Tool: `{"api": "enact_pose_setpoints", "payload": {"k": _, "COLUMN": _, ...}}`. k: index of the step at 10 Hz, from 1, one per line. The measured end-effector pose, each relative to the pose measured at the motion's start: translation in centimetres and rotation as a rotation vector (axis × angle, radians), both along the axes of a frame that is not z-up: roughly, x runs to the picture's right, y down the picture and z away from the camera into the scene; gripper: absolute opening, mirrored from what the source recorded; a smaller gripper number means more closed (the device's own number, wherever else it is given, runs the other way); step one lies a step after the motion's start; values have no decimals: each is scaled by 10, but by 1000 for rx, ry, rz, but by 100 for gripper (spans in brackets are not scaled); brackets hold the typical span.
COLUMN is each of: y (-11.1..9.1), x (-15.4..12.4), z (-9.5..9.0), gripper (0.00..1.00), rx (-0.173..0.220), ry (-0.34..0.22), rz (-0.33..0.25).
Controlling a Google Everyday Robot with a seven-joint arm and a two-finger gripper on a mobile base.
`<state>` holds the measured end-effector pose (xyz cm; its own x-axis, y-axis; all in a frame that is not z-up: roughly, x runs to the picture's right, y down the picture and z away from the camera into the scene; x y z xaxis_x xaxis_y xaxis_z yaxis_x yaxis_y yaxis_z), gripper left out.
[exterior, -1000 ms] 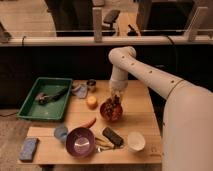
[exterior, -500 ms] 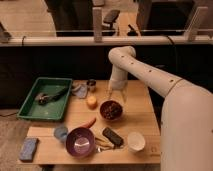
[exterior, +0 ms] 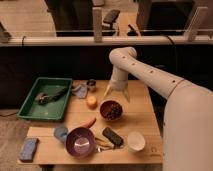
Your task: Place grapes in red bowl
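The red bowl (exterior: 110, 110) sits near the middle of the wooden table (exterior: 135, 120). The dark reddish-purple grapes (exterior: 114, 111) lie inside it. My gripper (exterior: 116, 95) hangs just above the bowl's far rim, at the end of the white arm that comes in from the right. Its two pale fingers (exterior: 107, 91) are spread apart, with nothing between them.
A small orange fruit (exterior: 91, 102) lies left of the bowl, a red-orange chili-like item (exterior: 88, 123) in front of it. A purple bowl (exterior: 80, 142), a white cup (exterior: 135, 141), a dark bar (exterior: 113, 136), a green tray (exterior: 45, 98) and a blue sponge (exterior: 28, 148) surround them.
The gripper held the grapes above the red bowl, then spread its fingers and let them go. The grapes are now in the bowl.
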<state>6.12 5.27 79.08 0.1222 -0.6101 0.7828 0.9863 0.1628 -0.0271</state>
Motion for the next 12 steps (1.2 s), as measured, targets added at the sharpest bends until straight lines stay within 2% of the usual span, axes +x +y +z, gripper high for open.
{"api": "enact_pose_setpoints", "payload": {"k": 12, "y": 0, "x": -1, "z": -1, "gripper": 80, "rx": 11, "ry": -15, "rz": 4}}
